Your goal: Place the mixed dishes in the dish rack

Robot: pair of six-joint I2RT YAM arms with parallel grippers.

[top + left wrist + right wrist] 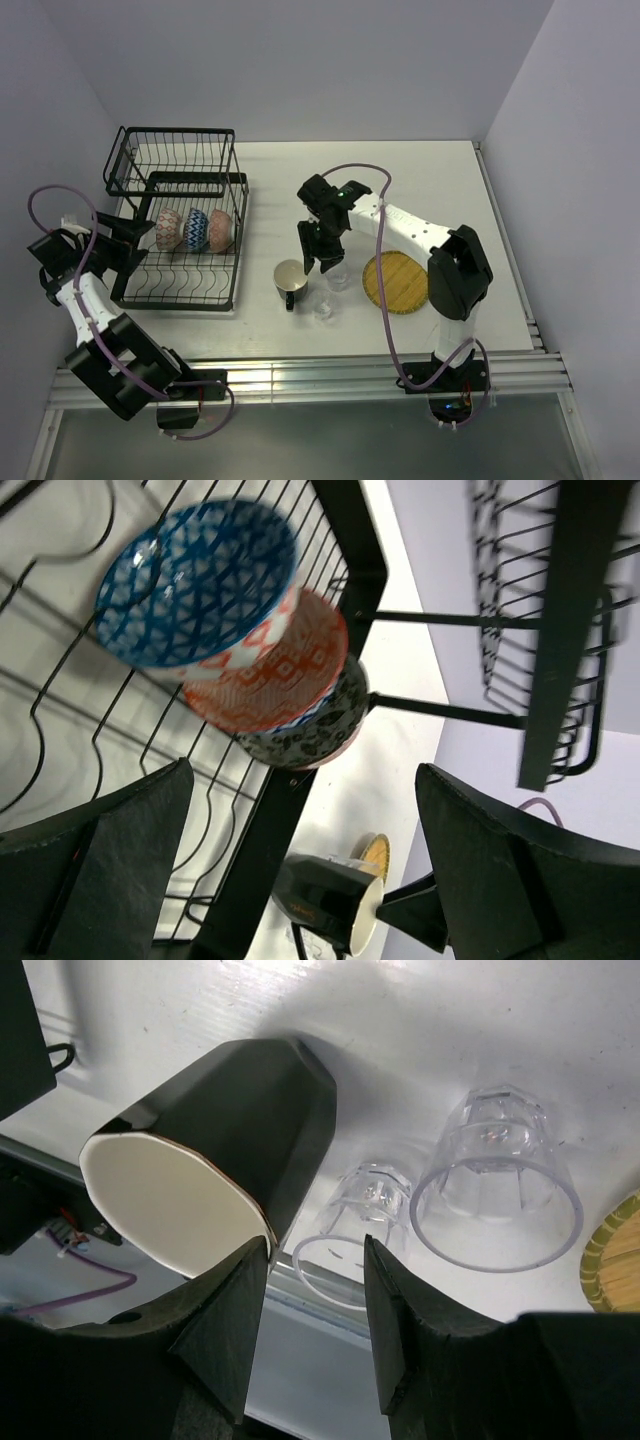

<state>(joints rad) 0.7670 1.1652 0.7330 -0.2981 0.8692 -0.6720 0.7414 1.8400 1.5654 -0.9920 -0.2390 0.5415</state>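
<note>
Three bowls [196,230] stand in the dish rack [180,302].

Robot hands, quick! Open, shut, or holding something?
Left gripper: open, holding nothing.
Right gripper: open, holding nothing; a clear glass shows through the gap.

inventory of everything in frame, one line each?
dish rack: 1, black wire, left part of table
bowls: 3, blue, orange-red, grey-green, standing on edge in a row in the rack's lower tier
mug: 1, dark with cream inside, on table right of rack
glasses: 2, clear, on table right of mug
woven mat: 1, yellow, on table right of glasses
table: 1, white
left pincer: open, empty, at rack's left side
right pincer: open, empty, above the glasses
</note>
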